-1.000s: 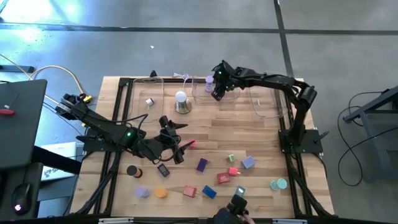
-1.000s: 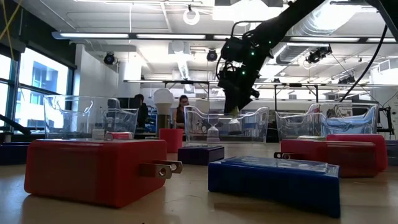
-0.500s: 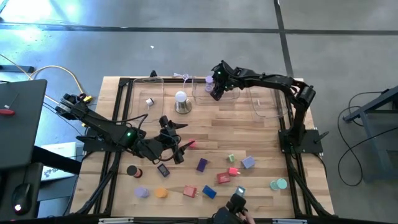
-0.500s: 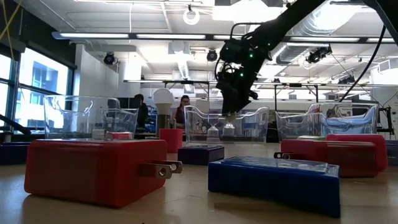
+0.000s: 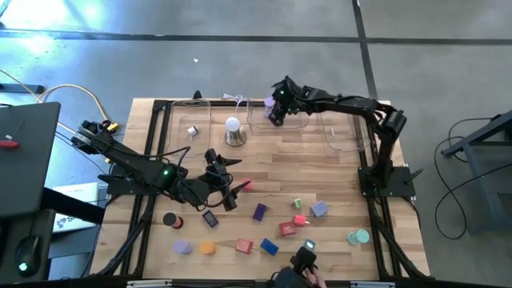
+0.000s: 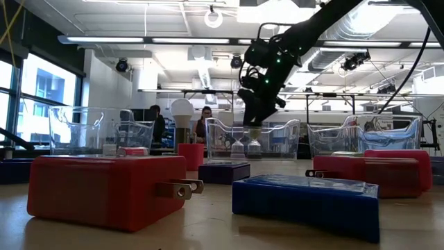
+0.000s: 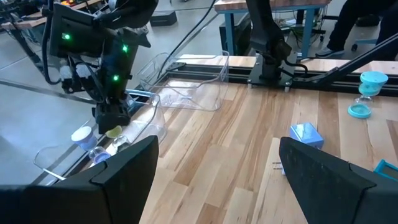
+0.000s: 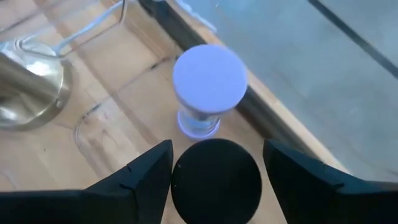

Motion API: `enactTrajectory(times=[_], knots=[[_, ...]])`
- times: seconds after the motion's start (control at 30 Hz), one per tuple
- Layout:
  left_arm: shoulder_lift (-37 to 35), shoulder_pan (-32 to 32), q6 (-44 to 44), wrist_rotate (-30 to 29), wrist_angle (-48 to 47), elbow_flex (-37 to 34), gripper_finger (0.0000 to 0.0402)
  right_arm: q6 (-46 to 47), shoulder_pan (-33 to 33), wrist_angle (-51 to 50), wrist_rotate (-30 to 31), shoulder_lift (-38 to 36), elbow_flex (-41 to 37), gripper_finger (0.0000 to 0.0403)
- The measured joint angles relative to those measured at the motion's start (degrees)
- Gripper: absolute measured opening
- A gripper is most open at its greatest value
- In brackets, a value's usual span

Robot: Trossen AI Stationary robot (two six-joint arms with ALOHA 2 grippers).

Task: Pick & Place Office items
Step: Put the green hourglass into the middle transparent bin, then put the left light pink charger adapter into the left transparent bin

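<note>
My right gripper (image 5: 275, 119) hangs over the middle clear tray (image 5: 298, 126) at the far edge, open around a small round roll whose top shows as a black disc (image 8: 216, 180). A lilac roll (image 8: 208, 87) stands upright on the tray floor just beyond it. My left gripper (image 5: 230, 186) waits high over the table's left middle, open and holding nothing; its fingers stand wide apart in the left wrist view (image 7: 217, 180). Other office items lie scattered on the near half: a black roll (image 5: 170, 218), an orange roll (image 5: 207, 248), a red block (image 5: 244, 246), a blue block (image 5: 269, 247) and a teal roll (image 5: 358, 237). My right gripper has the roll loose between its two fingers, one finger (image 8: 146, 180) on each side of the round top (image 8: 186, 186). The fingers come from above, pointing down. The roll stands upright below them (image 6: 253, 133) inside the tray.
A white dome on a metal base (image 5: 233, 130) stands left of the middle tray. Further clear trays sit at the far left (image 5: 188, 120) and far right (image 5: 344, 132). A black frame rails the table. A dark device and a hand (image 5: 306, 268) show at the near edge.
My right gripper has shifted a little toward the table's left over the middle tray and has opened, letting go of the roll. The left arm has kept still.
</note>
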Motion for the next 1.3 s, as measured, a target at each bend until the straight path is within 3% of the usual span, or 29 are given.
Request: enactTrajectory(times=[0.27,0.47,0.57,0.77,0.93,1.1,1.3], knots=[[0.00,0.00,0.02,0.00,-0.27,0.00,0.0326,-2.89,1.56,-0.23,0.10,-4.76,-0.02,0.0239],[0.00,0.00,0.07,0.10,-4.37,0.00,0.0326,-4.47,5.25,-2.35,-0.07,-13.12,-0.02,0.0239],[0.00,0.00,-0.66,3.56,-8.23,0.00,0.0326,-4.57,8.34,-4.27,0.26,-17.95,0.00,0.0238],[0.00,0.37,-0.83,12.11,-12.16,0.00,0.0326,-3.91,16.34,-18.61,-0.74,-25.75,0.07,0.0238],[0.00,0.87,-0.75,16.40,-16.74,0.00,0.0326,4.00,22.97,-31.54,0.59,-28.28,-1.15,0.0238],[0.07,2.43,-1.87,19.92,-20.79,-0.24,0.0326,10.75,29.09,-32.74,7.99,-29.95,-9.12,0.0238],[0.74,4.68,-1.81,22.19,-20.55,-2.52,0.0326,19.87,36.71,-31.52,26.06,-30.33,-18.74,0.0238]])
